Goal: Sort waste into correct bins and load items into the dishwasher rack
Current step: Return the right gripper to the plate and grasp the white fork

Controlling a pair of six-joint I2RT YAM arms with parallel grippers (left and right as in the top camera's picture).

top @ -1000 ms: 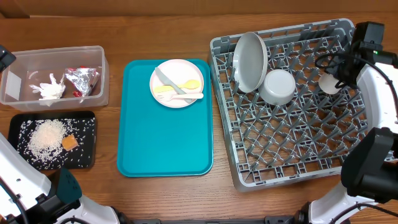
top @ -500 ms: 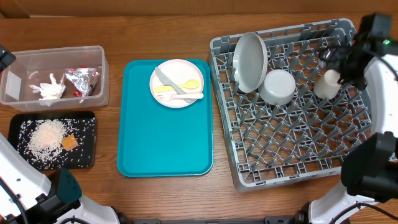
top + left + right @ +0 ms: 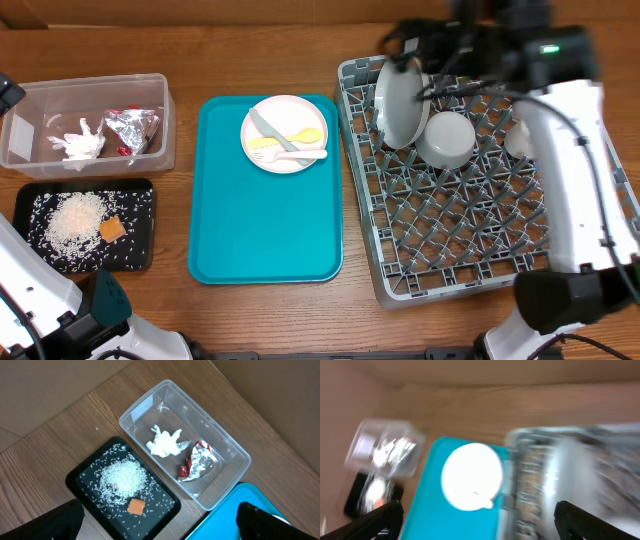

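Note:
The grey dishwasher rack (image 3: 470,250) holds the grey-white plate (image 3: 403,98) on edge, the white bowl (image 3: 446,138) and the white cup (image 3: 517,138). The pinkish-white plate (image 3: 286,133) lies on the teal tray (image 3: 265,220) with yellow and pale utensils (image 3: 285,140) on it. It also shows, blurred, in the right wrist view (image 3: 471,476). The clear tub (image 3: 145,402) holds the napkin (image 3: 167,442), foil (image 3: 201,458) and red sachet (image 3: 183,471). The black tray (image 3: 80,477) holds rice (image 3: 122,477) and the orange cube (image 3: 136,506). My right gripper (image 3: 425,40) is open and empty, blurred, above the rack's back left. My left gripper (image 3: 160,525) is open and empty above the bins.
The teal tray lies between the bins and the rack. The right arm (image 3: 570,150) reaches over the rack's right side. Bare wooden table (image 3: 260,310) lies in front of the tray.
My right gripper has left the white cup in the rack's back right and swung left along the rack's back edge towards the grey-white plate. The left arm has not moved.

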